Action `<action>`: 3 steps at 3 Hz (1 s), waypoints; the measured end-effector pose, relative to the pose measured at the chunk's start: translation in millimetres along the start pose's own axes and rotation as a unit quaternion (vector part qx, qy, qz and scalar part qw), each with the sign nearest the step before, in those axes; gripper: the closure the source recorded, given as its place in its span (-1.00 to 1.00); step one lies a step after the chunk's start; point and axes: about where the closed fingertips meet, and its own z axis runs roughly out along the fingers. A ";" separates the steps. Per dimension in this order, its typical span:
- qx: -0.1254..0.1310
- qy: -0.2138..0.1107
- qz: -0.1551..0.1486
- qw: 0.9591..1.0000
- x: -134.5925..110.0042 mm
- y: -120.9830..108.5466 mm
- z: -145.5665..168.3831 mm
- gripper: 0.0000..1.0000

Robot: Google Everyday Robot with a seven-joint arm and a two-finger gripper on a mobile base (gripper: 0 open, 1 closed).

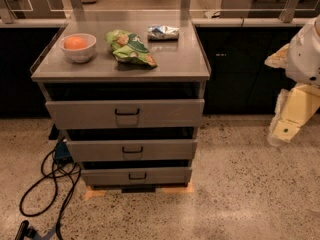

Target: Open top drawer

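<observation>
At the 7 o'clock corner of the cabinet you have black cables [45, 184] looping over the speckled floor [240, 199].

On the grey worktop [175, 66], start at the left. A white bowl [78, 54] sits there with an orange [75, 43] inside it. At 3 o'clock from the bowl, a little apart from it, lies a green snack bag [131, 48]. At 1 o'clock from the bag, near the back edge, lies a small silver packet [163, 32].

Directly under the worktop is the top drawer [165, 113]. It is the widest and tallest of the three grey fronts, and its black bracket handle [127, 112] sits at the centre. A dark band runs between the drawer's upper edge and the worktop. At 6 o'clock from it you see the middle drawer [165, 149], and below that the bottom drawer [165, 175]. Each is narrower than the one above and has a like handle and its own dark band above.

Far over at 3 o'clock from the top drawer, well apart from the cabinet and touching nothing on it, you find the gripper [286, 126]. It is the cream part hanging below the white arm [305, 54] at the right edge of the view, above the floor. From here you cannot tell whether it is open or closed.
</observation>
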 end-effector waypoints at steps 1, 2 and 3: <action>0.000 0.000 0.000 1.000 0.0 0.0 0.0 -1.00; -0.016 -0.054 -0.014 0.998 -15.2 -7.5 26.8 -1.00; -0.024 -0.181 -0.016 0.983 -74.2 -46.1 63.6 -1.00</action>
